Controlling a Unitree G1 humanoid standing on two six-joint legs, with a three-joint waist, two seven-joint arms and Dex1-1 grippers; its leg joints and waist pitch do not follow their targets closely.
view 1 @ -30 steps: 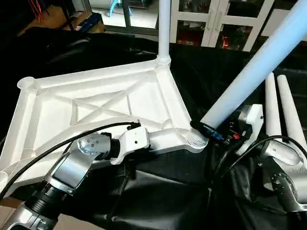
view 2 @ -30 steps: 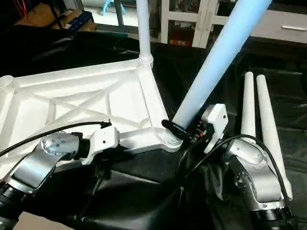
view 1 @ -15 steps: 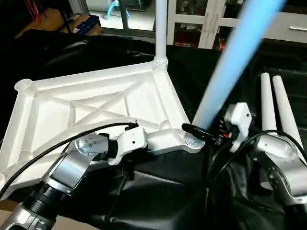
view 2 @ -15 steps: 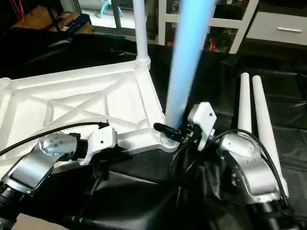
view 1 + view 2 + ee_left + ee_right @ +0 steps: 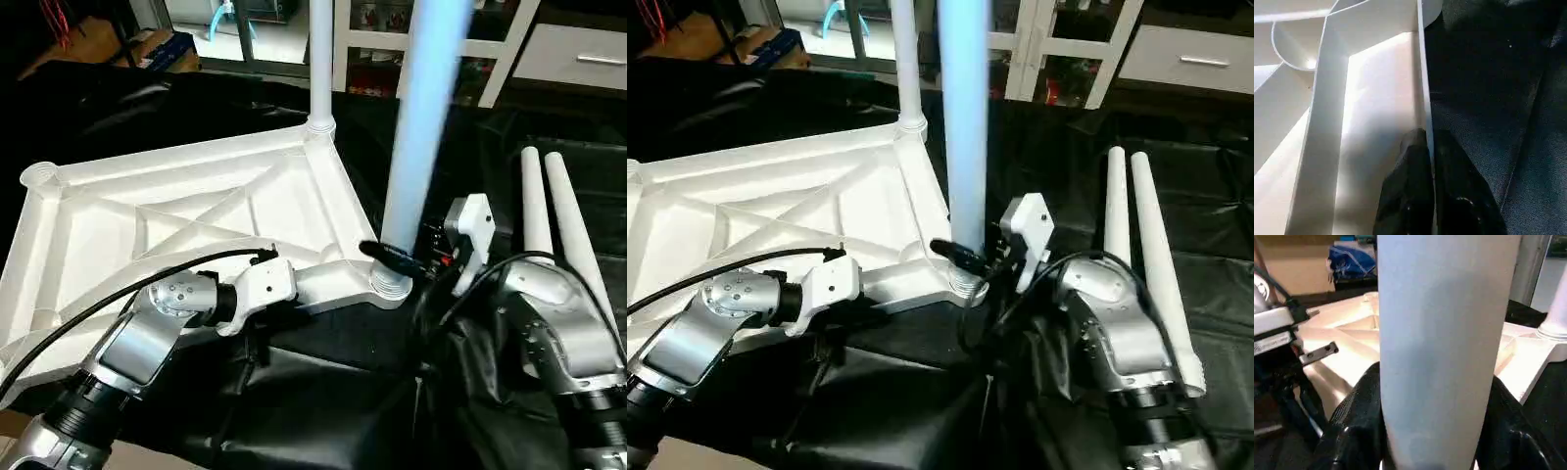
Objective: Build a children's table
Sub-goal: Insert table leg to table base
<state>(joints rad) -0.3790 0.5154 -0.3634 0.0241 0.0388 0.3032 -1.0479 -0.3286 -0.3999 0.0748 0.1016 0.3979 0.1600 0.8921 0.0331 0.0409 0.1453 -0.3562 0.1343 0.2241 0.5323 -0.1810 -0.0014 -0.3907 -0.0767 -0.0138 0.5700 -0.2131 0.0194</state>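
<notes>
Tabletop, white plastic, upside down on black-draped work table, X ribs facing up, round sockets at corners. Behind: white cabinets with glass doors, blue bag on floor at far left. One leg upright in far corner socket, top cut off by frame edge. Second leg upright at near right corner socket, gripped near its base by right gripper, fingers partly spread around the tube; upper end out of frame. Two spare legs lying side by side on black cloth to the right, near ends hidden behind right arm. Left gripper pinched nearly closed on thin near rim of tabletop, one finger each side. Seating depth of second leg in socket hard to tell.
</notes>
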